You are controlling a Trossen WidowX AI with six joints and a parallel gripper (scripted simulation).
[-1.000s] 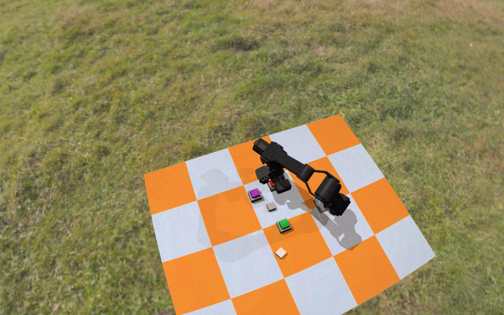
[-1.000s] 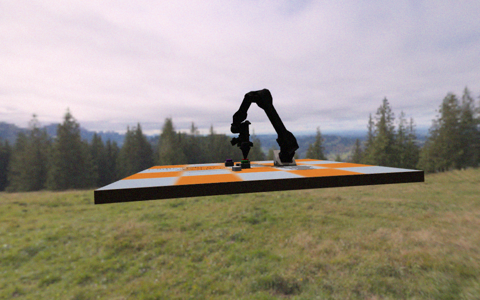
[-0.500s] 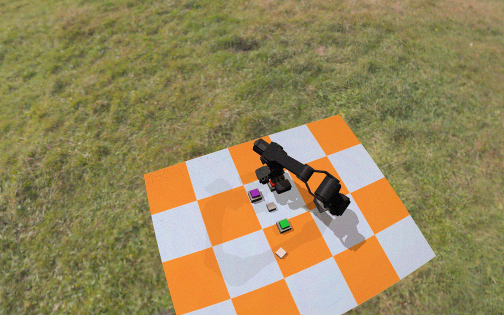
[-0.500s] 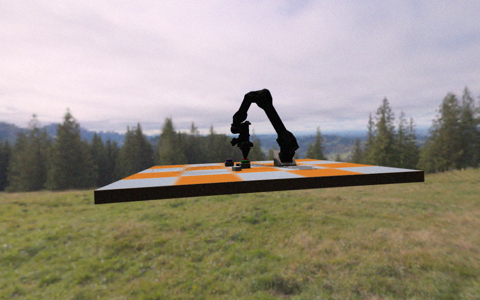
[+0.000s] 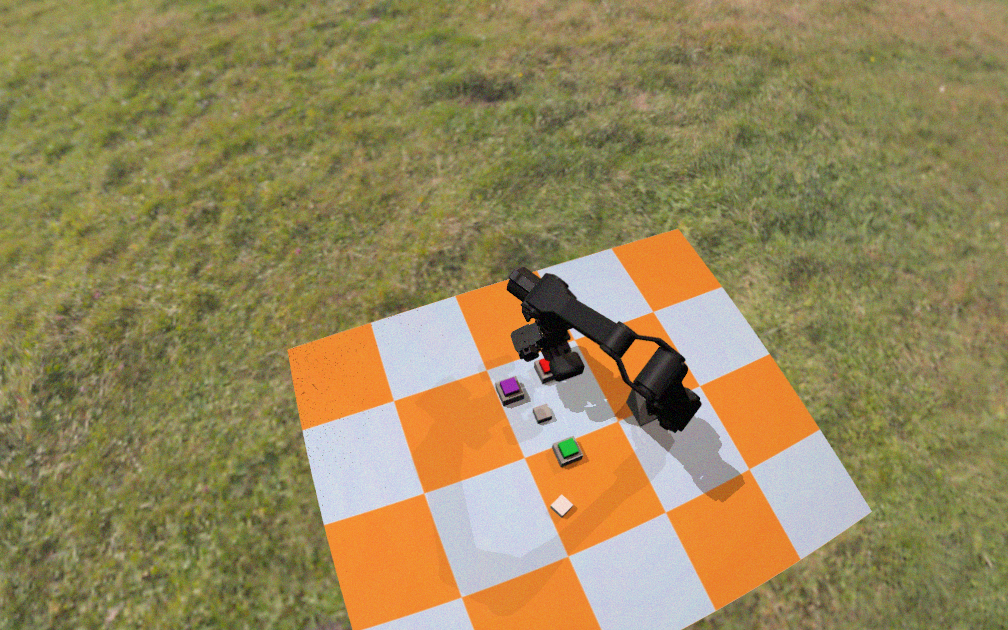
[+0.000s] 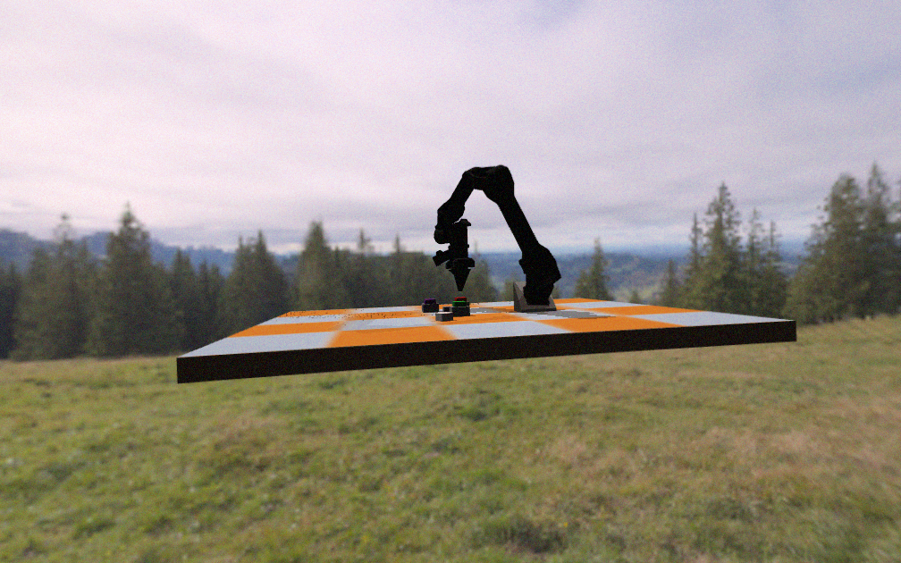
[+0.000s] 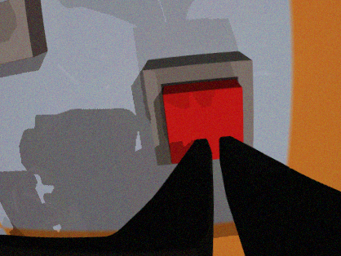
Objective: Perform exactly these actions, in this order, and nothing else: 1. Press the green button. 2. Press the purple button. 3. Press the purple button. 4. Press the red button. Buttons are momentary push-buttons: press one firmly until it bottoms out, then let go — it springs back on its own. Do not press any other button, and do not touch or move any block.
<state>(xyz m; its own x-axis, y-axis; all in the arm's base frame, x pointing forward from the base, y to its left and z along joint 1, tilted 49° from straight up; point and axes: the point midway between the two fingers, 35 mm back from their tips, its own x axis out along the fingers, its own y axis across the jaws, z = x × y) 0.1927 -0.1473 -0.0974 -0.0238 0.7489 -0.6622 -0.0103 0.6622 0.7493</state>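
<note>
The red button (image 5: 544, 365) (image 6: 459, 298) (image 7: 204, 112) sits in its square grey housing, its cap raised. My gripper (image 6: 459, 290) (image 7: 213, 150) is shut and empty, pointing down. In the wrist view its tips overlap the near part of the red cap; in the exterior view a small gap shows between tips and cap. In the top view the arm hides the tips and part of the red button. The purple button (image 5: 509, 385) (image 6: 429, 301) and the green button (image 5: 567, 447) (image 6: 459, 304) both stand raised, away from the gripper.
A small grey-brown block (image 5: 542, 413) (image 7: 14, 34) lies between the purple and green buttons. A pale block (image 5: 561, 505) (image 6: 443, 316) lies beyond the green button. The arm's base (image 6: 534, 302) stands on the orange and white checkered table (image 5: 386, 564) (image 6: 399, 335).
</note>
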